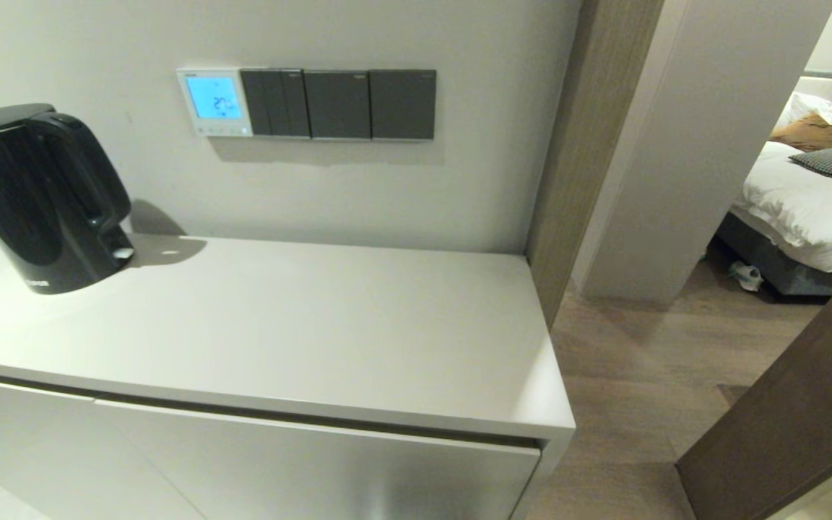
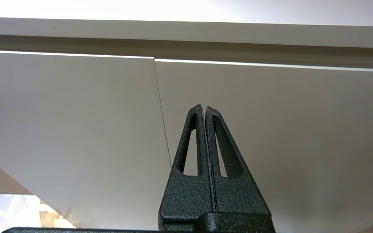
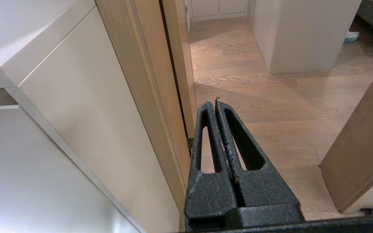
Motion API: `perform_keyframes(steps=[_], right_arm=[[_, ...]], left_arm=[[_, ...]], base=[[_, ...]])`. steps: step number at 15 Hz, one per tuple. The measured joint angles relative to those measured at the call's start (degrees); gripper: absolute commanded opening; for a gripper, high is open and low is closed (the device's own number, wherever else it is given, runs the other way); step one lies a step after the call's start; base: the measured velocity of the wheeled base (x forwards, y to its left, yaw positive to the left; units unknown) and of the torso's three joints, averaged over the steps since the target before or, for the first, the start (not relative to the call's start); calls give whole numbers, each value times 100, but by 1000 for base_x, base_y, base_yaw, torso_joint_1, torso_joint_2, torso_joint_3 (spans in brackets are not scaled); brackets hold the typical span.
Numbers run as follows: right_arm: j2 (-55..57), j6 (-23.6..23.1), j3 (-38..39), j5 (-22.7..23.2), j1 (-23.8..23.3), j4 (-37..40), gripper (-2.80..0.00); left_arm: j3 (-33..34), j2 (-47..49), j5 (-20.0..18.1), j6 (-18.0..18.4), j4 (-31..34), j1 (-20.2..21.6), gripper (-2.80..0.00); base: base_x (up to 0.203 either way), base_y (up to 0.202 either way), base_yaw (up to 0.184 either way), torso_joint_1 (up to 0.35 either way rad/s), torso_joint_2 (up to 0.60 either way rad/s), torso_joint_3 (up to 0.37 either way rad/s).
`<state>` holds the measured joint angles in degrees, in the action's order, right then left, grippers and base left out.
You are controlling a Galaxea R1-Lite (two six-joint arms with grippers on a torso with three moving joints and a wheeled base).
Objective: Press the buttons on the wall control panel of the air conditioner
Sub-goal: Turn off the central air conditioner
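The air conditioner's wall control panel (image 1: pixel 214 102) is a small white square on the wall, its screen lit light blue with digits. The buttons (image 1: pixel 217 130) are a row of tiny pale keys along its lower edge. Neither arm shows in the head view. My left gripper (image 2: pixel 204 107) is shut and empty, low in front of the white cabinet doors (image 2: pixel 270 136). My right gripper (image 3: pixel 213 102) is shut and empty, beside the cabinet's right end, over the wooden floor (image 3: pixel 270 97).
Three dark grey switch plates (image 1: pixel 338 104) sit right of the panel. A black kettle (image 1: pixel 37 195) stands on the white cabinet top (image 1: pixel 300 325) at the left. A wooden door frame (image 1: pixel 589 144) and an open door (image 1: pixel 799 404) are on the right, with a bed (image 1: pixel 813 195) beyond.
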<state>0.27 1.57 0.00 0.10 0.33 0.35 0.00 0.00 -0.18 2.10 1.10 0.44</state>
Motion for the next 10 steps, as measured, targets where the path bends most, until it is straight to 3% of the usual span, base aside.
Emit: perform_keyframes(steps=[10], right_arm=[[0,-1,0,0,0,-2,-280]], left_arm=[[0,0,0,-78,-5,-9,-280]], base=[[0,0,0,0,0,0]])
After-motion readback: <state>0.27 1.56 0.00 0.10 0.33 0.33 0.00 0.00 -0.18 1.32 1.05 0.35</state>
